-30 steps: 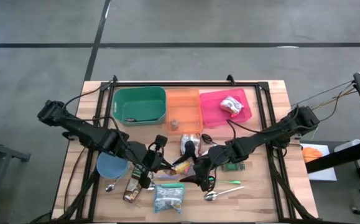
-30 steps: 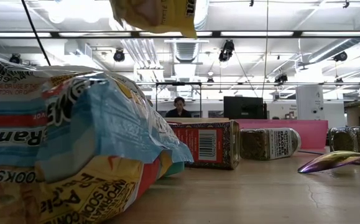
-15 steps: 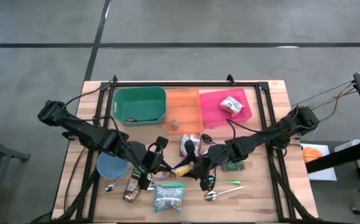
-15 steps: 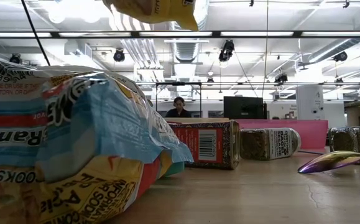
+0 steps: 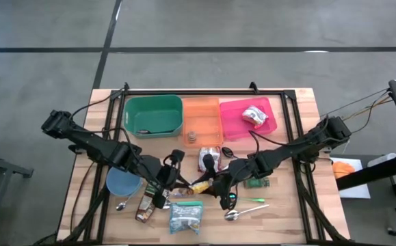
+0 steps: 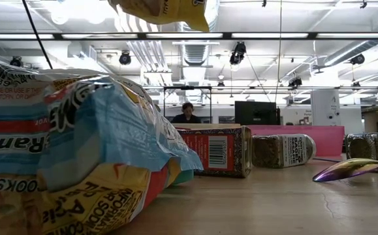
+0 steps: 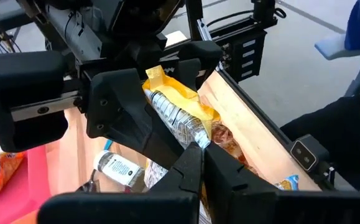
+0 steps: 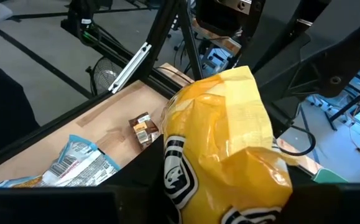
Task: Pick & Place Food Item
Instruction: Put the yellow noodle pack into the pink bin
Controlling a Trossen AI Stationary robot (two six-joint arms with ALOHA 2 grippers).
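A yellow snack bag (image 5: 200,183) hangs above the table's middle, between my two grippers. My left gripper (image 5: 178,182) comes from the table's left and is shut on one end. My right gripper (image 5: 216,186) comes from the right and is shutting on the other end. The low view shows only the bag's bottom edge (image 6: 164,11), high above the tabletop. In the right wrist view the bag (image 8: 224,146) fills the space between the fingers. In the left wrist view the bag (image 7: 178,115) runs from my left gripper (image 7: 199,163) away to the right gripper. My left gripper pinches the bag's crimped end seam (image 7: 195,139) between its two fingers, coming slanting down from the table's left. The bag reaches away from the fingers, clear of the table. My right gripper is closing its two fingers on the bag's opposite end (image 8: 195,177), nearly level from the table's right. The bag bulges out beyond the fingers and is lifted clear.
Green (image 5: 153,116), orange (image 5: 202,120) and pink (image 5: 247,117) bins stand in a row at the far edge. A ramen pack (image 5: 186,216), a bottle (image 5: 145,205), a blue bowl (image 5: 122,183), spoons (image 5: 239,214) and spice jars (image 5: 258,182) lie around the grippers.
My right gripper is shutting on the yellow bag's end: its fingers stood wide apart a second ago and now close on the bag. My left gripper has kept its hold. The bag stays lifted between the two.
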